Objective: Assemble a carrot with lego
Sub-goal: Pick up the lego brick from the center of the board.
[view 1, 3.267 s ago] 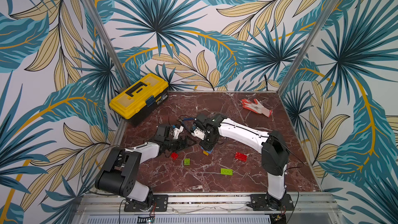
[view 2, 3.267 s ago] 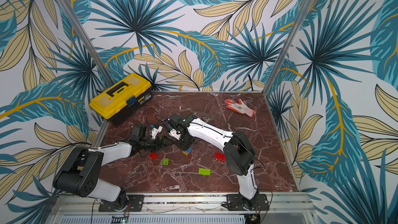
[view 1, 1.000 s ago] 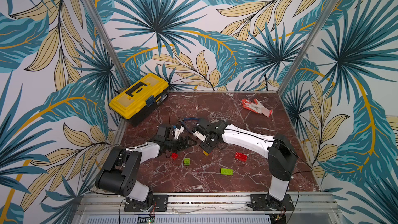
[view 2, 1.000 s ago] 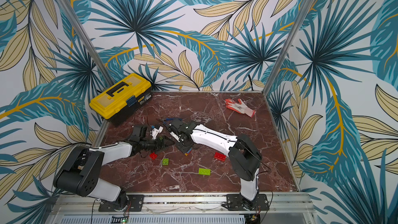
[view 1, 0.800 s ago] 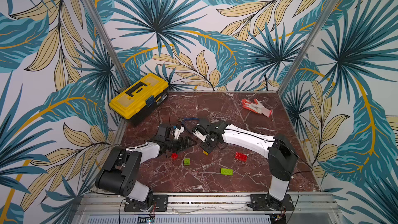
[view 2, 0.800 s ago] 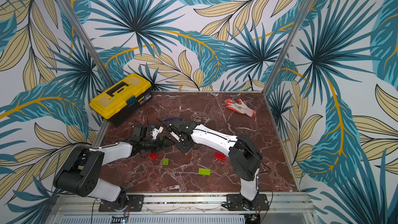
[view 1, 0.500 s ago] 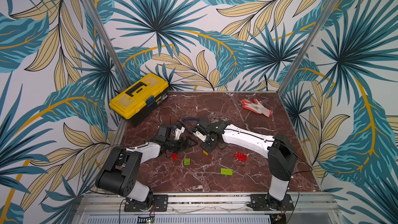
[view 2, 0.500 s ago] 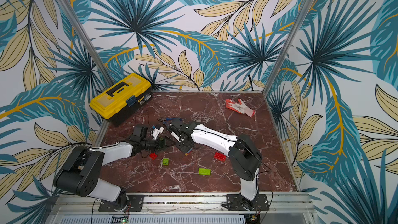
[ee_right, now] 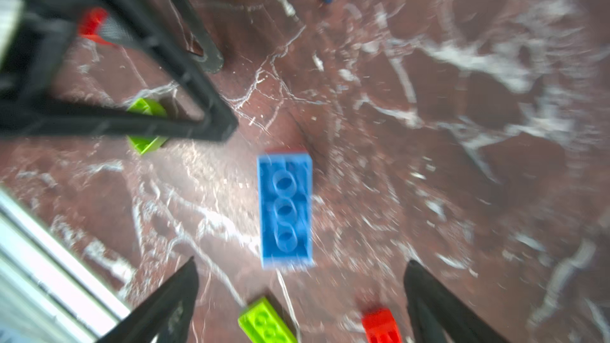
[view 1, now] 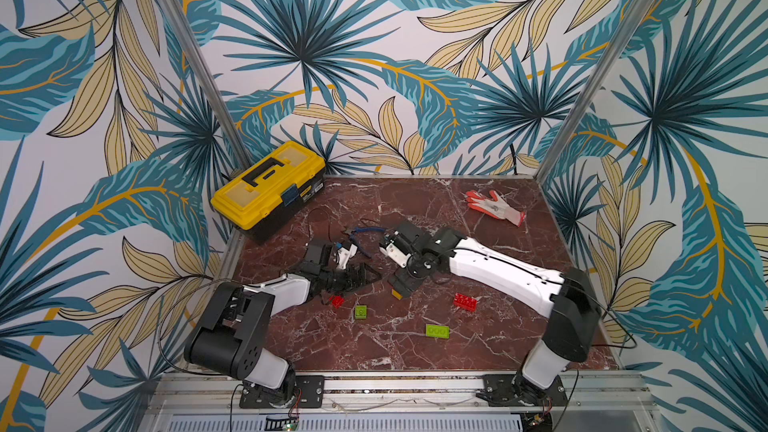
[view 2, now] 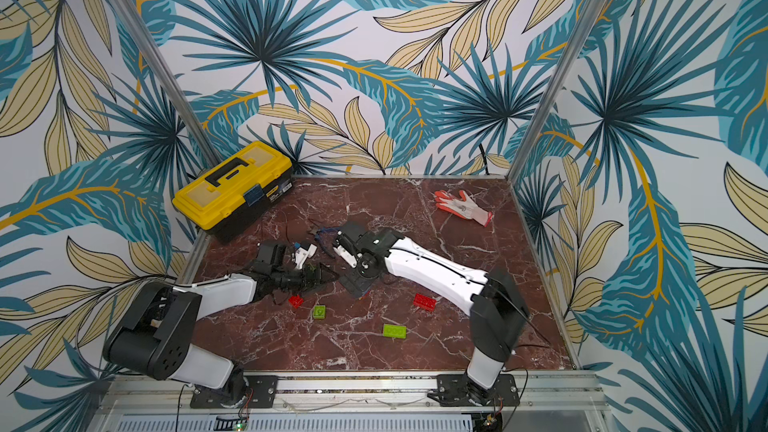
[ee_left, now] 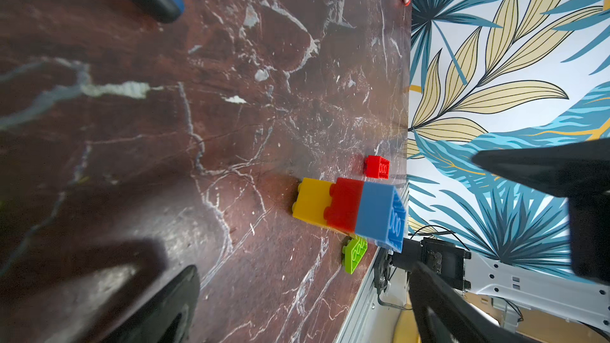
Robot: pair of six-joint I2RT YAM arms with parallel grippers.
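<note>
Yellow sliver only: from above, the carrot sits almost wholly hidden beneath the right gripper. Left wrist view gives it properly. It is a part-built stack standing on the marble, yellow piece down, red band next, blue brick uppermost. Right wrist view is smeared: the blue top with three rings reads, red is a mere fringe, yellow unseen. That gripper's fingers stand wide to either side of the blue brick, clear of it, gripping nothing. Left gripper lies low just beside the stack, fingers likewise spread, nothing between them.

Small red brick is half-covered by a left finger in the right wrist view; green square brick is also partly behind one. Larger red brick and flat green brick lie loose in the open, nearer the front rail. Blue-handled pliers are mostly masked by the two wrists, the working end not made out. Glove is cut off at the edge in the left wrist view.

Table: red-brown marble pattern, white veins, glossy. Yellow toolbox, lid closed, sits at the far corner on the left arm's side. Leaf-print walls in teal and tan on three sides, metal posts at the back corners.
</note>
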